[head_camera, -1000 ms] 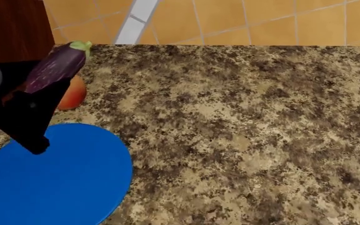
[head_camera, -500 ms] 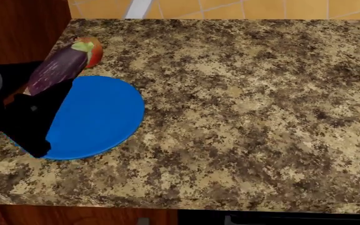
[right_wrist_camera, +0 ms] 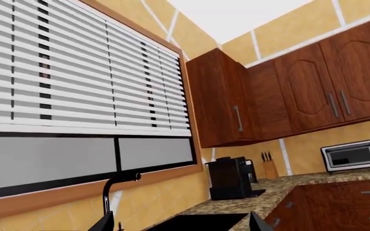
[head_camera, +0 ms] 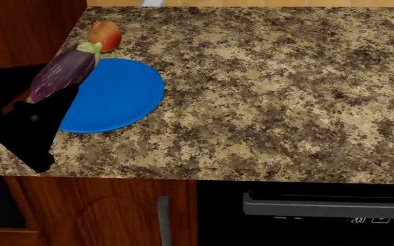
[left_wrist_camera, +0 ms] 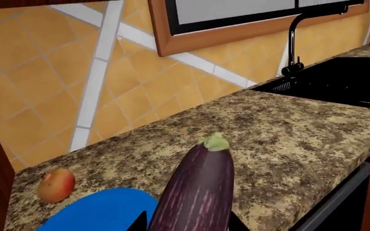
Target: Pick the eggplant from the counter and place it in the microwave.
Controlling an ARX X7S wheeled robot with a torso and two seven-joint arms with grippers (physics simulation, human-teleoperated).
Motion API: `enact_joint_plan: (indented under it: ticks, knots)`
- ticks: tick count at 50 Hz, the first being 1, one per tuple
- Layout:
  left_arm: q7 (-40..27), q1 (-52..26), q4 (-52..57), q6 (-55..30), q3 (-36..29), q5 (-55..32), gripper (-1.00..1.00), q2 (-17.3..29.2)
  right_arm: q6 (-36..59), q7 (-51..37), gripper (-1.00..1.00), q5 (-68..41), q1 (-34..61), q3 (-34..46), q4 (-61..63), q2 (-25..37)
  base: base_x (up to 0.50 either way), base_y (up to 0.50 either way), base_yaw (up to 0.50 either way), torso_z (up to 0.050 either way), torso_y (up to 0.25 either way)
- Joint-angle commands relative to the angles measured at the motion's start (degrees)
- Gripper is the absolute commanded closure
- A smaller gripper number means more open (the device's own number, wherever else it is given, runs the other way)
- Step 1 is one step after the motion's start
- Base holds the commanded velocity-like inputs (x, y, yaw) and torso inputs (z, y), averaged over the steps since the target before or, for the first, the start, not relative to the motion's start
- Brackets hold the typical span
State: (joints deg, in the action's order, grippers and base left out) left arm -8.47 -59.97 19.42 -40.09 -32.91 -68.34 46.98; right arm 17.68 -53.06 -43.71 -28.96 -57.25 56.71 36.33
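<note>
The eggplant, glossy dark purple with a pale green cap, is held clear above the counter, over the left rim of the blue plate. My left gripper is shut on its lower end. In the left wrist view the eggplant rises between the two black fingertips of that gripper, above the counter. My right gripper is open and holds nothing; it faces a window and does not show in the head view. A silver box appliance stands on a far counter; I cannot tell whether it is the microwave.
A round blue plate lies on the counter's left part, and a red-yellow fruit sits behind it. A wooden cabinet wall bounds the left end. An oven front is below the counter edge. A sink with a black faucet lies farther along.
The head view has drawn back from the counter, so its front edge and the oven now show and the plate and fruit sit higher in view. The left gripper still holds the eggplant.
</note>
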Motion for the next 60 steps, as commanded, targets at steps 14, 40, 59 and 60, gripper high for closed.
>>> enact_joint_plan:
  ticks: [14, 40, 59, 60]
  knots:
    - [-0.2, 1.0, 0.6, 2.2, 0.8, 0.0, 1.0, -0.1, 1.1, -1.0, -1.0, 0.5, -1.2, 1.0, 0.3, 1.9, 0.0, 0.46, 0.0, 0.0, 0.0]
    - [0.7, 1.8, 0.2, 3.3, 0.5, 1.3, 1.0, -0.3, 0.8, -0.8, -1.0, 0.3, -2.0, 0.0, 0.5, 1.5, 0.0, 0.5, 0.0, 0.0, 0.0]
    - [0.8, 1.9, 0.4, 3.6, 0.5, 1.3, 1.0, -0.4, 1.4, -1.5, -1.0, -0.3, -1.9, -0.2, 0.7, 2.5, 0.0, 0.5, 0.0, 0.0, 0.0]
    - [0.8, 1.8, 0.4, 3.5, 0.5, 1.3, 1.0, -0.5, 1.3, -1.5, -1.0, -0.4, -1.9, -0.3, 0.7, 2.5, 0.0, 0.5, 0.0, 0.0, 0.0]
